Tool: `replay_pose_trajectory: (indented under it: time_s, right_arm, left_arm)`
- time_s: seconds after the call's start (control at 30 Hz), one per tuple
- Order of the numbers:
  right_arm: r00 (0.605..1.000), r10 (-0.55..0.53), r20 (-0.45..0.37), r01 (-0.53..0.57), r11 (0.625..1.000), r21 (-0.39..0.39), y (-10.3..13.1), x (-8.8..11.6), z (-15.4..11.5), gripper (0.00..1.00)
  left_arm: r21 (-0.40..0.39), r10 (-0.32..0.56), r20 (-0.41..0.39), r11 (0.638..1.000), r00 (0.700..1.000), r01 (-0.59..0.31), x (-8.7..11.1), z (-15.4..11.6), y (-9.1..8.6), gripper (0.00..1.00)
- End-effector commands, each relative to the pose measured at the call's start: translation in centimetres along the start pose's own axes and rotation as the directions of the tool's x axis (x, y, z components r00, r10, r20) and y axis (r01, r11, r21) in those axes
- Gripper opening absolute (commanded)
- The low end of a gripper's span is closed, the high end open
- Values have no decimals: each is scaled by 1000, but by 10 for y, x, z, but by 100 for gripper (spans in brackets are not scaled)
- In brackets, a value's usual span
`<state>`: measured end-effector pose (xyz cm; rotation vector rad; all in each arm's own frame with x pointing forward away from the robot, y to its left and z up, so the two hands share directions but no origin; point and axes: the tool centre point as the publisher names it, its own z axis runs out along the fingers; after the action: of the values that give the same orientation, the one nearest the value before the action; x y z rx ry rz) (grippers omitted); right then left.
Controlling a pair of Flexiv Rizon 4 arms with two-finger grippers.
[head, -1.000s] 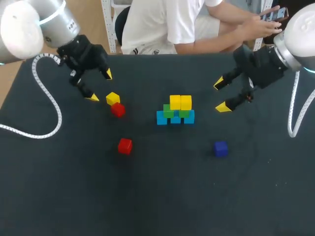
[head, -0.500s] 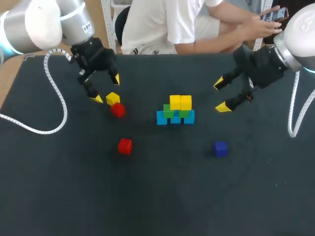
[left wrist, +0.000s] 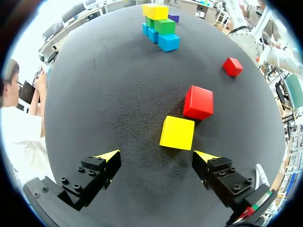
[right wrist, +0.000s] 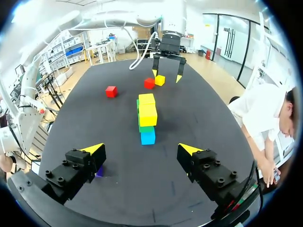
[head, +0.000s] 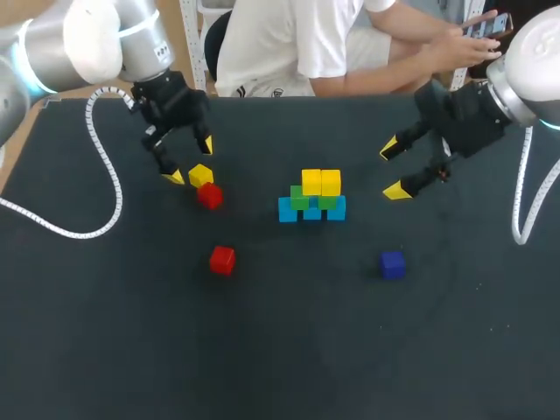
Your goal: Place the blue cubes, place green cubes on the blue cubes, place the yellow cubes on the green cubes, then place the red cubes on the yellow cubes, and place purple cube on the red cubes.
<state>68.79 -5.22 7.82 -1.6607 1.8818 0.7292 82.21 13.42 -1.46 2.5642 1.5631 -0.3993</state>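
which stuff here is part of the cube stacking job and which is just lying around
Job:
blue cubes, green cubes and stacked yellow cubes
loose yellow cube
red cube beside it
other red cube
purple cube

Lying about:
left white cable
right white cable

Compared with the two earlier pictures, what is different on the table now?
The left arm moved in from the table's left edge toward the middle. Its open jaws are now close around the loose yellow cube, not touching it. Nothing was taken hold of or let go. The right arm, the stack, the two red cubes and the purple cube stayed as they were.
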Motion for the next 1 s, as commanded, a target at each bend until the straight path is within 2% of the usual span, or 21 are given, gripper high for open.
replay_pose_trajectory:
  time_s: [0.03,0.33,0.37,0.4,0.43,0.47,0.77,1.0]
  right_arm:
    - [1000,-1,2,1,1000,1,0,0,0,100]
    - [1000,-1,2,1,1000,1,0,0,0,100]
    - [1000,-1,2,1,1000,1,0,0,0,100]
    - [1000,-1,2,1,1000,1,0,0,0,100]
    - [1000,-1,2,1,1000,1,0,0,0,100]
    - [1000,-1,2,1,1000,1,0,0,0,100]
    - [1000,-1,2,1,1000,1,0,0,0,100]
    - [1000,-1,2,1,1000,1,0,0,0,100]
  left_arm:
    - [160,-3,2,987,1000,3,3,-1,8,100]
    - [85,-58,58,995,997,53,8,-10,-6,100]
    - [76,-60,64,996,996,55,9,-10,-7,89]
    - [72,-61,68,996,996,56,8,-10,-9,86]
    - [69,-61,71,996,996,56,7,-10,-11,91]
    - [67,-60,77,996,995,55,6,-10,-13,100]
    - [65,-34,97,997,995,28,-7,-5,-14,100]
    - [74,-25,101,997,995,17,-11,0,-3,100]
